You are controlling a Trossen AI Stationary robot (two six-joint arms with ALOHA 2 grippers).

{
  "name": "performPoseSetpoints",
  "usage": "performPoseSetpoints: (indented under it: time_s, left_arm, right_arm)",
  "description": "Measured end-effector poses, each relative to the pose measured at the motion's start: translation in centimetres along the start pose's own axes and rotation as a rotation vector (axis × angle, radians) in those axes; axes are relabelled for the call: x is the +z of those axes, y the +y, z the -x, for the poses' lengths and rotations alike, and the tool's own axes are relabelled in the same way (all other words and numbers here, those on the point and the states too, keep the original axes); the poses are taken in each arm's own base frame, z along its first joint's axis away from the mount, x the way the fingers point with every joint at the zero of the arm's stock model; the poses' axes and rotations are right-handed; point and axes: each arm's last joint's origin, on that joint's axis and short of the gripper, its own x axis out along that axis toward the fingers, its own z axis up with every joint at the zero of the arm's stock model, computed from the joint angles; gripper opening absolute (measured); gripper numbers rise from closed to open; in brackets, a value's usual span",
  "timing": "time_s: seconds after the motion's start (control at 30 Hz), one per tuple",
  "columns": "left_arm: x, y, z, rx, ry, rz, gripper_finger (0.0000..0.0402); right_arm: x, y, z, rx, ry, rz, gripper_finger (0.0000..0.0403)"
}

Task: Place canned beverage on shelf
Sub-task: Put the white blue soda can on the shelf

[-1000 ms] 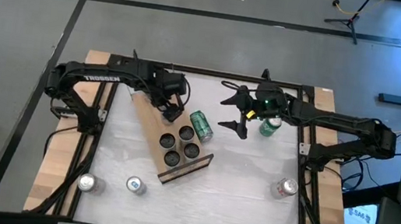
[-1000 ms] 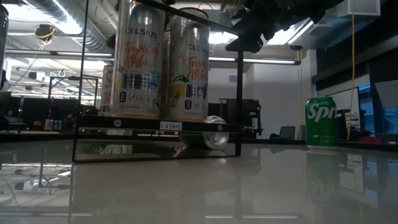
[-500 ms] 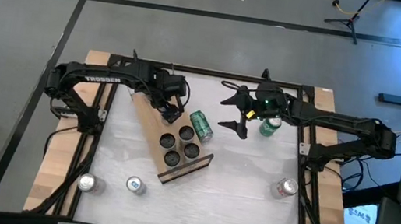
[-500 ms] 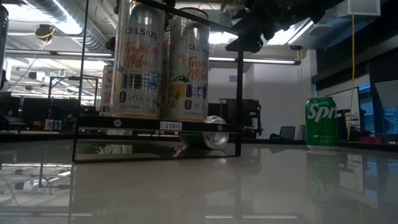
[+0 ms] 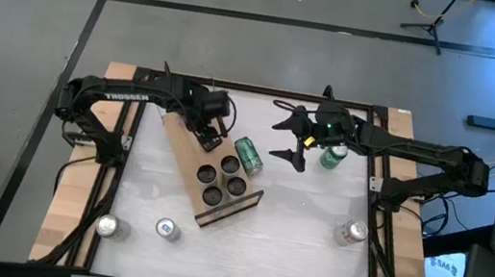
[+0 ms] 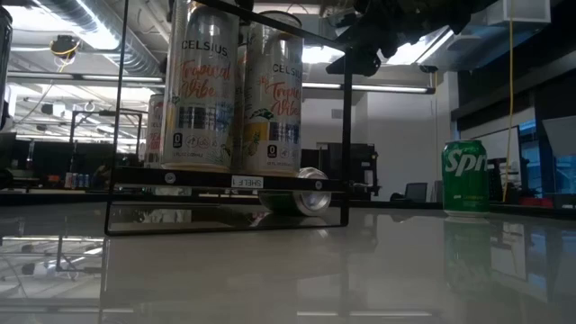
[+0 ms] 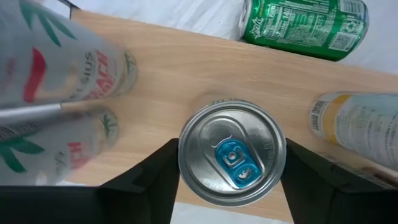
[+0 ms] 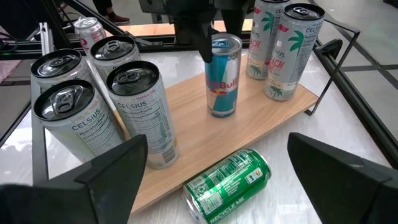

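One white table [image 5: 309, 254], grey floor [image 5: 240, 50] around: left pincer [image 5: 210, 137] astride can [image 7: 231, 155] on shelf [image 5: 182, 154], grip unclear; right pincer [image 5: 288, 141] agape.

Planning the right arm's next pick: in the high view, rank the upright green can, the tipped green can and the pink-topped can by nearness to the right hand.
1. Upright green can, beside the right hand.
2. Tipped green can, by the shelf.
3. Pink-topped can, near the table's right edge.

Overhead camera looks straight down on the counter [image 5: 312, 235]; low camera faces level across it. Wrist cameras sit close, sharing the shelf [image 5: 188, 161] with both.
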Motion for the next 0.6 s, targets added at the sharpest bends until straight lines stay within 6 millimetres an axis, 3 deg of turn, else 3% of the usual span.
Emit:
performPoseSetpoints:
  time_s: [0.6]
  left_arm:
    - [1.8, 3.8, -0.3, 0.041, -0.003, -0.129, 0.0219]
  right_arm:
    - [0.0, 0.0, 0.0, 0.0, 0.0, 0.0, 0.038]
